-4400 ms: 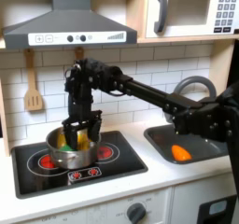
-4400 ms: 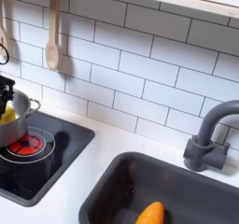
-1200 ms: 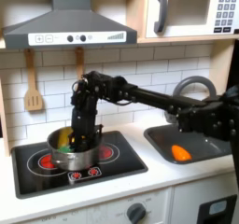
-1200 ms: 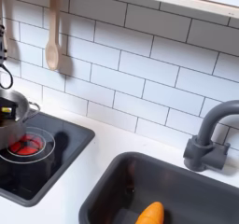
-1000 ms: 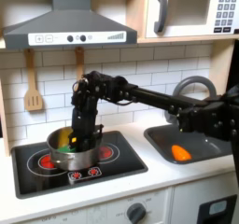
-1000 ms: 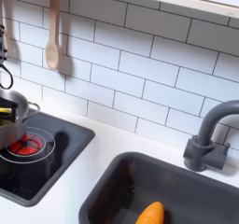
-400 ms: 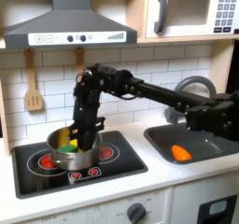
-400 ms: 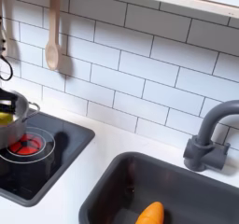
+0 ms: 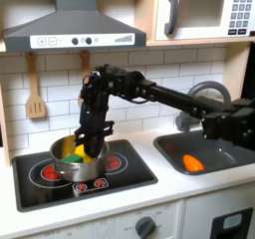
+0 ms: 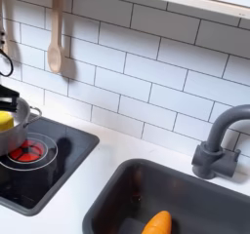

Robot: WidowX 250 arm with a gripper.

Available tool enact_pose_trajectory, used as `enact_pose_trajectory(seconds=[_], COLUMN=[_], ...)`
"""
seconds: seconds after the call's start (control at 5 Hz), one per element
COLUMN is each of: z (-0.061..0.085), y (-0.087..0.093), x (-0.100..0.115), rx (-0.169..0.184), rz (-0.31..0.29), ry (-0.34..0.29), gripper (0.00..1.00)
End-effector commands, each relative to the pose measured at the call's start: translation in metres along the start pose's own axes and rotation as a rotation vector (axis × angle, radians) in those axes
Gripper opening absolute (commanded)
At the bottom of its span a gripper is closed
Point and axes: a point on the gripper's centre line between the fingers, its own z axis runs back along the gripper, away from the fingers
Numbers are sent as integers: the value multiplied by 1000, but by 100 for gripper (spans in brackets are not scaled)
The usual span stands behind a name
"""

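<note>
One silver pot (image 9: 75, 163) sits on the left burner of the toy stove (image 9: 129, 169), and the gripper (image 9: 92, 143) reaches down inside the pot in the first exterior view. The blur there makes it impossible to tell whether the jaws are spread or closing on the yellow piece. Inside the pot lie a yellow piece (image 9: 70, 147) and a green piece (image 9: 72, 158). An orange carrot (image 9: 192, 163) rests in the sink (image 9: 214, 143), well to the right of the pot. A wooden spatula (image 9: 35, 104) hangs on the tiled wall above and left of the pot.

The work in hand looks like handling the yellow piece in the pot. Any move from here calls for a firm hold on the yellow piece.
</note>
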Motion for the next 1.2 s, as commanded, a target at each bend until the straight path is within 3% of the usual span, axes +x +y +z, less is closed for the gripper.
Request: enact_pose_trajectory(seconds=[0.0,0.2,0.4,0.6,1.0], z=[12,17,16,22,26], y=[-4,-4,-6,-12,-26], x=[-2,-1,-2,-6,-13], rx=[-15,-12,-19,-43,-92], rz=[-31,-62,-79,-150,-216], ry=[-41,-67,-66,-95,-83], gripper=[0,100,100,100,100])
